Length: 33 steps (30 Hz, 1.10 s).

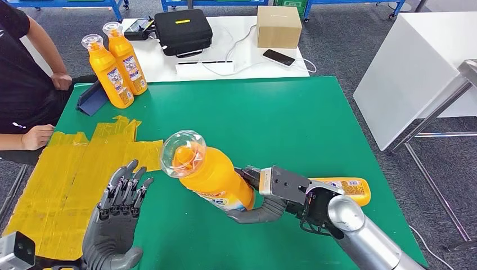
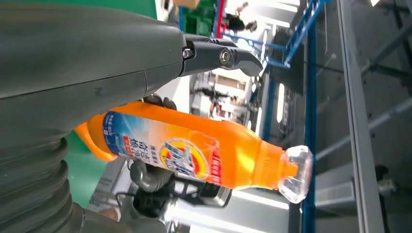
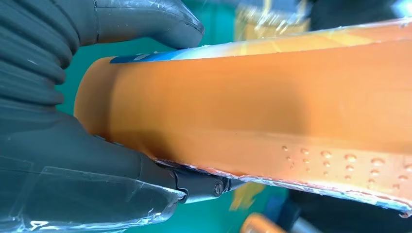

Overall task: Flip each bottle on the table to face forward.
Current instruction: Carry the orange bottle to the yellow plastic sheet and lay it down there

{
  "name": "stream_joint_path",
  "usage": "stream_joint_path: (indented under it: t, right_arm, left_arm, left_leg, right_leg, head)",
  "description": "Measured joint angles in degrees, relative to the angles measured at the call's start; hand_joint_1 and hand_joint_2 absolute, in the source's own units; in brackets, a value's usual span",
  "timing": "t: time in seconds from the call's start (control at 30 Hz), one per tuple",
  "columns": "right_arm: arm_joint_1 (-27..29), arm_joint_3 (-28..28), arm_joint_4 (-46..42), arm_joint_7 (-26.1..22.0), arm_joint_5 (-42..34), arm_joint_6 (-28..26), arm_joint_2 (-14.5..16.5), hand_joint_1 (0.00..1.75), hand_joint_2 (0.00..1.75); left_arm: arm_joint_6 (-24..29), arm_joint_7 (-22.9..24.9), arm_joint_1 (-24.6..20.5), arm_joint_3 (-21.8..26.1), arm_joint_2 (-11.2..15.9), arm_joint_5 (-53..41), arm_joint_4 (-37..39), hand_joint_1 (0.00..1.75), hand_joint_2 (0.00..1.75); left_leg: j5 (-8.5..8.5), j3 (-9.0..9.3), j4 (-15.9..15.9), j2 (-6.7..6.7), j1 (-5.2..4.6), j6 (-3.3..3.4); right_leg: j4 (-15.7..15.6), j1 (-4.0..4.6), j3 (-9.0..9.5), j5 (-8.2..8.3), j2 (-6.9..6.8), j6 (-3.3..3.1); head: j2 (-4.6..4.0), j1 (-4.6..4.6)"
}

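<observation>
My right hand (image 1: 264,197) grips an orange bottle (image 1: 211,174) by its base and holds it tilted above the green table (image 1: 281,124), clear cap toward the camera. The right wrist view shows that bottle (image 3: 252,107) pressed between thumb and fingers (image 3: 199,187). The left wrist view shows its label side (image 2: 189,155). My left hand (image 1: 118,214) is open, fingers spread, over the table's near left, apart from the bottle. Another orange bottle (image 1: 346,188) lies on its side behind my right wrist. Two orange bottles (image 1: 109,73) (image 1: 128,56) stand upright at the far left corner.
Yellow tape patches (image 1: 73,169) cover the table's left part. A person (image 1: 22,84) sits at the left edge, a hand beside the tape. A blue wedge (image 1: 93,98) lies by the standing bottles. Behind are a white table with a black case (image 1: 183,31) and a cardboard box (image 1: 278,25).
</observation>
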Motion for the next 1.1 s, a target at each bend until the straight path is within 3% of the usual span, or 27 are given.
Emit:
stream_joint_path:
  t: [0.23, 0.63, 0.83, 0.97, 1.1]
  right_arm:
    - [-3.13, 2.44, 4.02, -2.22, -10.83, 4.24, -1.75, 1.75, 1.75]
    - [-4.82, 5.27, 6.88, -2.39, -13.64, 4.81, -2.45, 1.75, 1.75]
    - [-6.48, 7.09, 7.89, -0.84, -16.01, 4.45, -2.51, 1.75, 1.75]
    - [-8.10, 7.68, 9.23, 1.87, -13.17, 0.22, -2.71, 1.75, 1.75]
    - [-8.99, 7.38, 11.39, 5.91, -1.35, -7.10, -1.29, 1.75, 1.75]
  left_arm:
    - [0.26, -0.98, -1.67, -2.97, 1.78, 0.56, 0.49, 0.00, 1.75]
    - [1.41, -1.42, -2.69, -4.20, 2.46, -1.76, 0.68, 0.00, 1.75]
    - [2.52, -0.94, -4.59, -4.19, 1.35, -5.85, 0.68, 0.00, 1.75]
    - [4.28, -0.46, -5.04, -4.03, 0.64, -8.79, 0.67, 0.00, 1.75]
    - [6.59, 0.90, -4.95, -2.95, 0.24, -10.49, 0.66, 0.00, 1.75]
  left_leg:
    - [0.00, -0.03, 0.01, -0.02, -0.01, 0.00]
    - [0.00, -0.03, 0.01, -0.02, 0.00, 0.00]
    - [0.00, -0.04, 0.01, -0.01, -0.01, 0.00]
    - [0.01, -0.04, 0.02, -0.03, -0.01, 0.01]
    - [0.01, -0.07, 0.01, -0.02, -0.01, 0.00]
  right_leg:
    - [0.00, -0.01, -0.01, 0.00, -0.03, 0.00]
    - [0.01, 0.00, -0.03, 0.00, -0.03, 0.00]
    - [0.01, -0.01, -0.03, 0.01, -0.03, 0.01]
    - [0.01, -0.01, -0.02, 0.02, -0.05, 0.01]
    - [0.04, 0.00, -0.03, 0.02, -0.05, 0.01]
  head:
    - [0.00, 0.00]
    - [0.00, 0.00]
    - [0.00, -0.01]
    - [0.00, -0.01]
    - [0.00, 0.00]
